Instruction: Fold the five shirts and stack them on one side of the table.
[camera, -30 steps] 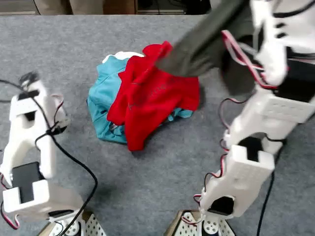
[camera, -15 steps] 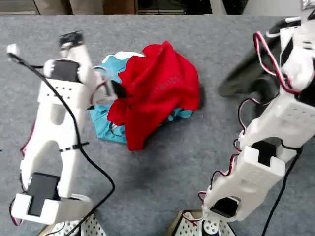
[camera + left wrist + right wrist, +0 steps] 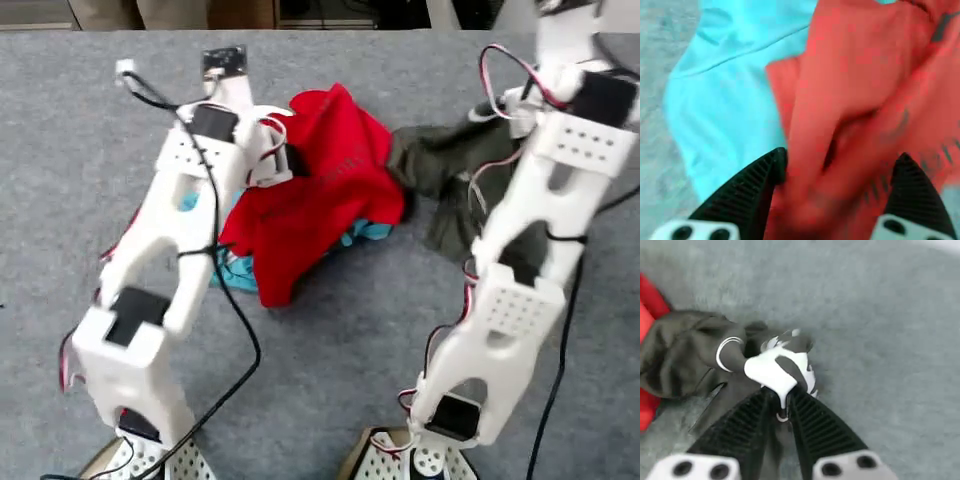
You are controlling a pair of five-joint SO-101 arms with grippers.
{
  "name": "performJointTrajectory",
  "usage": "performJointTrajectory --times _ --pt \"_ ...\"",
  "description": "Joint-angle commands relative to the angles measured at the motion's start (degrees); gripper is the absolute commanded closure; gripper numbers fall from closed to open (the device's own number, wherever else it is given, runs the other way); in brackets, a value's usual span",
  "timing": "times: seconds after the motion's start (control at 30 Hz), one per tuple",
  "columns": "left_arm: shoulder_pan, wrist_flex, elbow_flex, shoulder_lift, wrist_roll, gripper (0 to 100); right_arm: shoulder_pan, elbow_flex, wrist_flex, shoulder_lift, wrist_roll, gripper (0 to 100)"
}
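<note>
Left gripper point(image 3: 840, 159) sits spread open astride a fold of the red shirt point(image 3: 325, 195) heaped on the bench point(image 3: 330, 370), nearer than the right gripper point(image 3: 781, 399), which is clamped on the dark shirt point(image 3: 440, 160) just beside it.

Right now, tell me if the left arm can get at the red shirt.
Probably yes. The left claw is open right above the red shirt, its jaws either side of a red fold, with nothing between. The right claw, shut on the dark shirt, sits aside.

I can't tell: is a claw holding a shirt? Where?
The right gripper pinches the dark shirt at a bunched white-marked fold; the left gripper is open.
</note>
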State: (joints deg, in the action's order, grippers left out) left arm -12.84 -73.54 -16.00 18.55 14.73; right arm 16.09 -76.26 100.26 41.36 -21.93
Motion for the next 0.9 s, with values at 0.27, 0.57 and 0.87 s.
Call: performJointTrajectory --times 0.27,0.57,0.87 --pt "2.5 0.4 -16.8 26.8 0.7 67 -1.5 0.0 -14.7 20.2 6.4 99.4" --pt "3.8 -10.3 -37.5 39.7 0.7 99 -5.1 -2.7 -17.4 24.5 8.4 99.4" --pt "19.7 -25.8 -58.5 45.1 -4.4 98 -4.9 -13.4 -16.0 31.3 8.8 99.4"
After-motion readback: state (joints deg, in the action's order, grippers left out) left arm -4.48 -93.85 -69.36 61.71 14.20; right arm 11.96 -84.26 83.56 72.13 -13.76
